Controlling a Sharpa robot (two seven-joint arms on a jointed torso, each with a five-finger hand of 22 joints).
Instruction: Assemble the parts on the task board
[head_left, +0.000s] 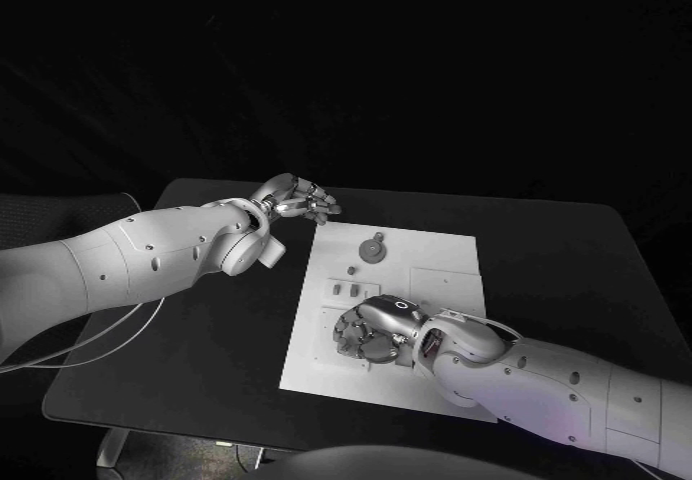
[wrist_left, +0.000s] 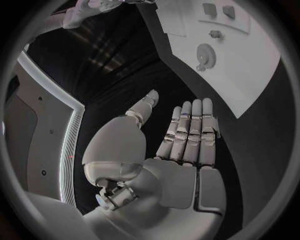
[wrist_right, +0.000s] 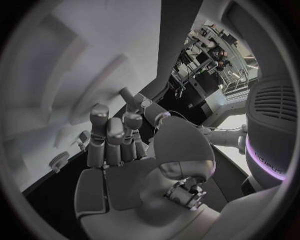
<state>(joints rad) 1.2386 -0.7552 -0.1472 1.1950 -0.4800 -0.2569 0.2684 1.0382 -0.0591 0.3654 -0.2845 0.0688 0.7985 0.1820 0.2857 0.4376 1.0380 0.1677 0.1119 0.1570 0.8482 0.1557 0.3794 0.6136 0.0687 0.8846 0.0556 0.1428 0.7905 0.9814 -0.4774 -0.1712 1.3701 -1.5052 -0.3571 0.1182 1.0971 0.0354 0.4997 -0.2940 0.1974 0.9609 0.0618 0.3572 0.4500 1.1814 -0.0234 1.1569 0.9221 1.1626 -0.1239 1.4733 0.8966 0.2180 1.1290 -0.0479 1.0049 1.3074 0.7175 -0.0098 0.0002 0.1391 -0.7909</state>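
The left hand (head_left: 296, 201) hovers off the far left corner of the task board (head_left: 433, 260), over bare black table (head_left: 216, 300); its wrist view shows the fingers (wrist_left: 190, 132) straight and laid side by side, thumb apart, nothing in them; further right on the board lie the round geared part (head_left: 374, 249) near the far edge and a few small parts (head_left: 346, 290) toward the middle; nearest the robot the right hand (head_left: 378, 330) hovers over the board's near left portion, fingers curled down, and I cannot tell whether anything sits under them; the likely trouble, as I judge it, is that this hand, if it presses down so close to the loose small pieces, nudges one out of place or slides the board itself across the table, since nothing visibly pins it; the left hand, being off the board, would not steady it; the head view gives the whole layout yet hides the right palm; the left wrist view shows the geared part (wrist_left: 205, 54) with its teeth and the empty palm plainly; the right wrist view shows its own fingers (wrist_right: 112, 137) bunched over the pale board (wrist_right: 56, 100), with a toothed part (wrist_right: 59, 160) just beside them
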